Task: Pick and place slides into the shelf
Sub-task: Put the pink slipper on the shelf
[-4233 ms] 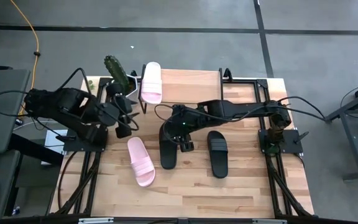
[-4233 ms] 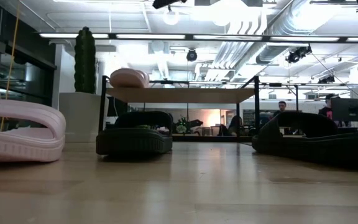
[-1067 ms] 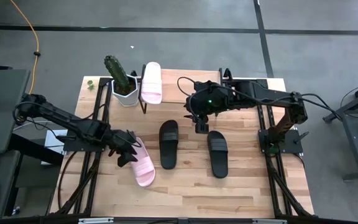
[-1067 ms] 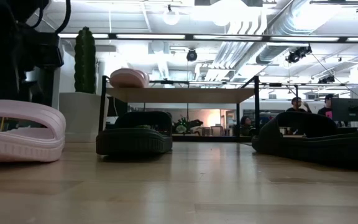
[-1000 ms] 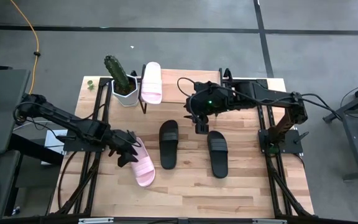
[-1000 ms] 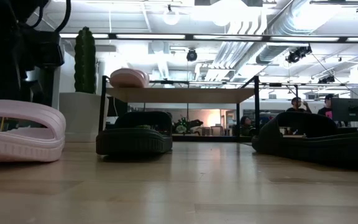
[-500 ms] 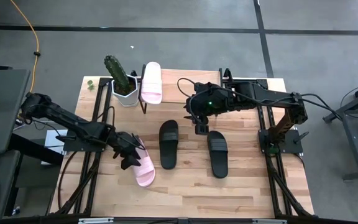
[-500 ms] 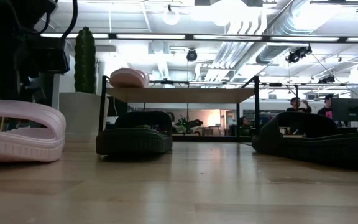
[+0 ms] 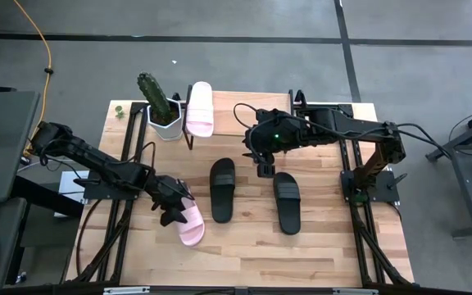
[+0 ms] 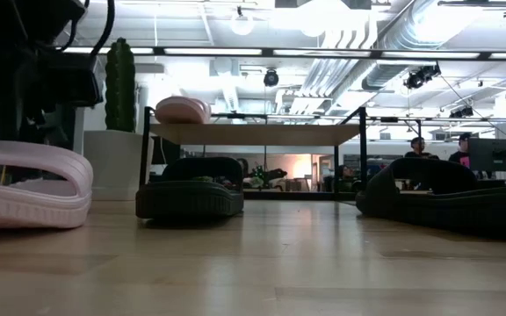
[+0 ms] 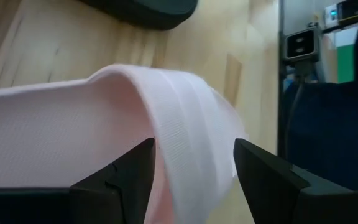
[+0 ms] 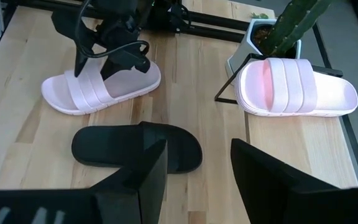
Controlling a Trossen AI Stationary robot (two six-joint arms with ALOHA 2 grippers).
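One pale pink slide (image 9: 188, 223) lies sole-down on the table, also seen in the low view (image 10: 25, 186). My left gripper (image 9: 174, 206) is open and low over it, one finger on each side of its strap (image 11: 185, 118). The second pink slide (image 9: 200, 108) lies on the left end of the shelf's wooden top board (image 9: 248, 111). Two black slides (image 9: 223, 189) (image 9: 286, 201) rest flat on the table in front of the shelf. My right gripper (image 9: 262, 169) is open and hovers between them, near the shelf's front edge, touching nothing. My left gripper has its two fingers (image 11: 123, 180) on either side of the pink slide's strap, coming in low along the slide from the table's left. I cannot tell whether they touch it. The slide lies flat on the table.
A white pot with a green cactus (image 9: 161, 111) stands at the shelf's left end, beside the pink slide on top. Black metal frame rails (image 9: 121, 221) run along both sides of the table. Bare wood shows along the near edge (image 9: 244, 254).
My left gripper has moved down and nearer, coming over the pink slide until its fingers straddle the strap. The slide has stayed where it was.
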